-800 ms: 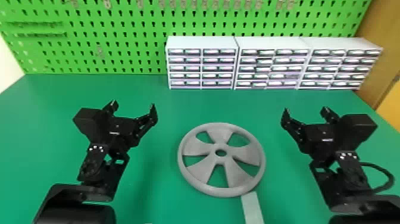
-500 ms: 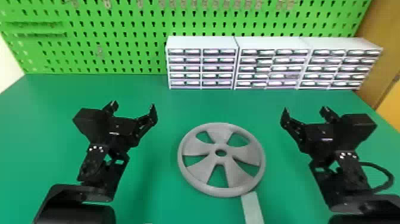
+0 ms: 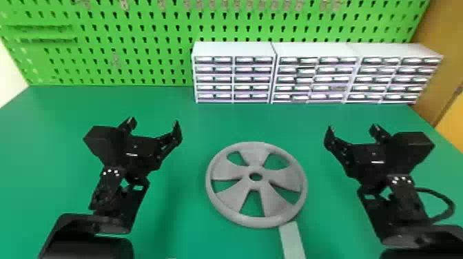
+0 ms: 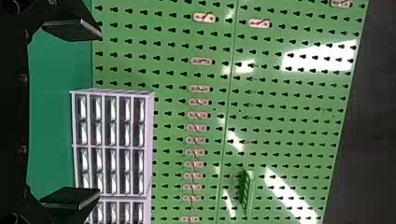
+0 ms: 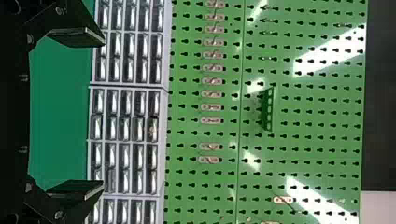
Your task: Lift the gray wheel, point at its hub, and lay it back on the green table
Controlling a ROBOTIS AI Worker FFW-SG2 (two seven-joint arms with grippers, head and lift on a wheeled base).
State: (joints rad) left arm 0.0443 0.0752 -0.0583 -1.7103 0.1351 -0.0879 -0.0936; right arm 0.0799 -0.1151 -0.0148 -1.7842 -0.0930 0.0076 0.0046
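Pegboard bracket (image 4: 249, 193): wrist views. Gray wheel (image 3: 234, 199): head view.

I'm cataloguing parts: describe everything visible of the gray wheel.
The gray wheel is round and matte, perhaps plastic, with a raised rim and five broad spokes around a hub with a central hole. It lies flat on the green table between the left gripper and right gripper, touched by neither. By its near right edge runs a pale strip; contact is unclear.

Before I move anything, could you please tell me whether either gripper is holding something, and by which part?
Nothing is held: the left gripper and right gripper are open and empty, and the gray wheel lies on the green table.
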